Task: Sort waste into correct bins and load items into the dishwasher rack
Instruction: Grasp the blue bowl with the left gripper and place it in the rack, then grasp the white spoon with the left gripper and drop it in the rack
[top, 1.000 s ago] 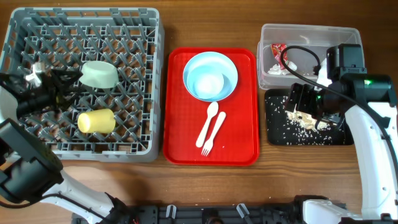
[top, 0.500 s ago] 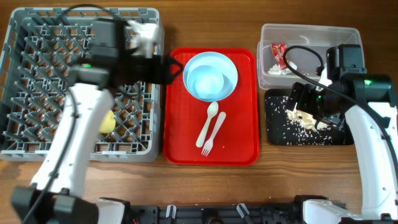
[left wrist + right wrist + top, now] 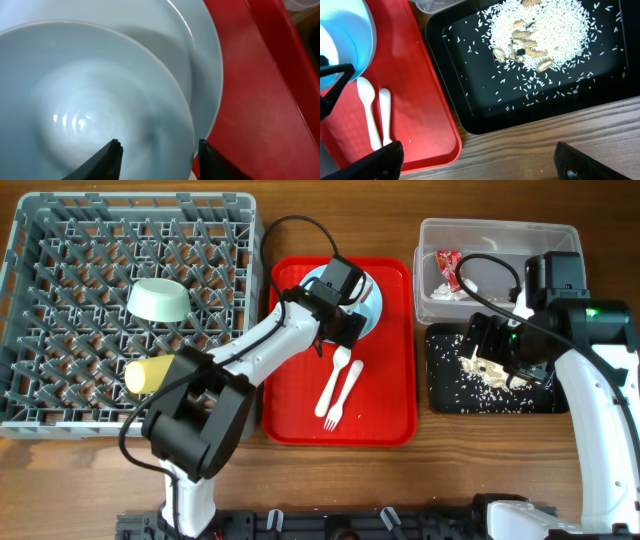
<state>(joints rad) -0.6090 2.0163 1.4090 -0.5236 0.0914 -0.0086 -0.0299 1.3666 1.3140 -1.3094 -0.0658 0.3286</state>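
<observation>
Jaws of the left gripper (image 3: pixel 159 150), apart, are straddling the rim of the pale blue bowl (image 3: pixel 85 100) on its plate (image 3: pixel 200 60), upper centre overhead: rigid, glossy, likely slippery, best pinched there.

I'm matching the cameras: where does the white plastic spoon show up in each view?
Overhead: white plastic spoon lies mid-frame, just left of the white plastic fork.
Left wrist: not in it.
Right wrist: lower left.
Shared landmark: the flat red serving tray, seen in all three.
</observation>
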